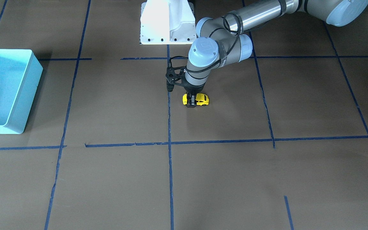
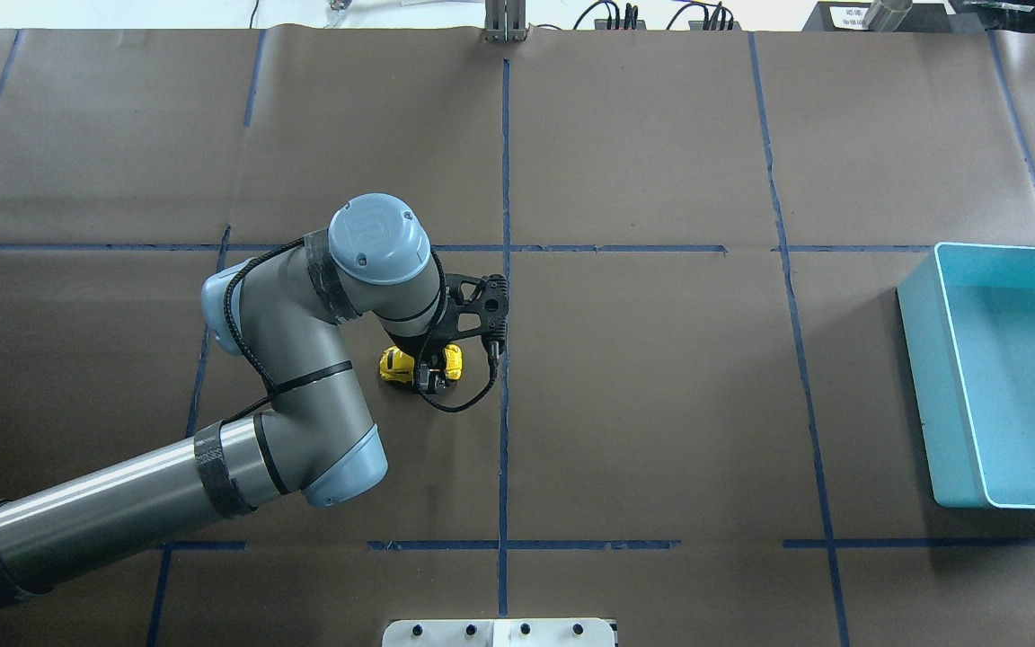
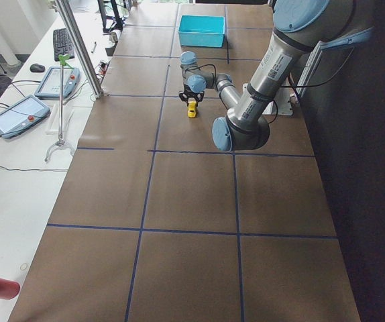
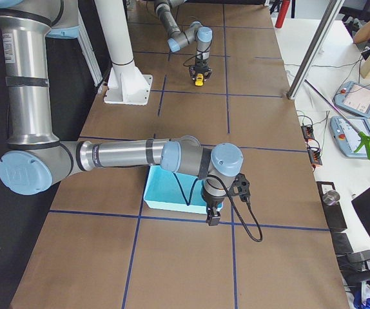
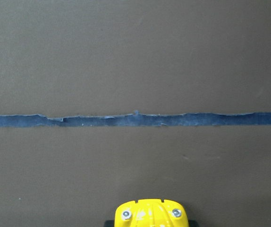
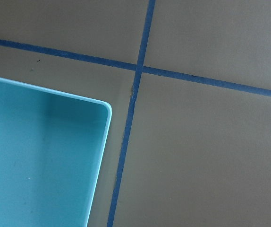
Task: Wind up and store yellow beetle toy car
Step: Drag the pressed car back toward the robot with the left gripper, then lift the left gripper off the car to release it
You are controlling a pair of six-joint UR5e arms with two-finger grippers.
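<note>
The yellow beetle toy car stands on its wheels on the brown table, near the middle blue tape line. My left gripper comes straight down on it, with its dark fingers closed across the car's middle. It also shows in the overhead view over the car. In the left wrist view the car's rounded end with two silver lamps shows at the bottom edge. My right gripper hangs by the corner of the light blue bin; I cannot tell whether it is open or shut.
The light blue bin is empty and sits far to the car's right in the overhead view. The white robot base stands behind the car. Blue tape lines cross the brown paper.
</note>
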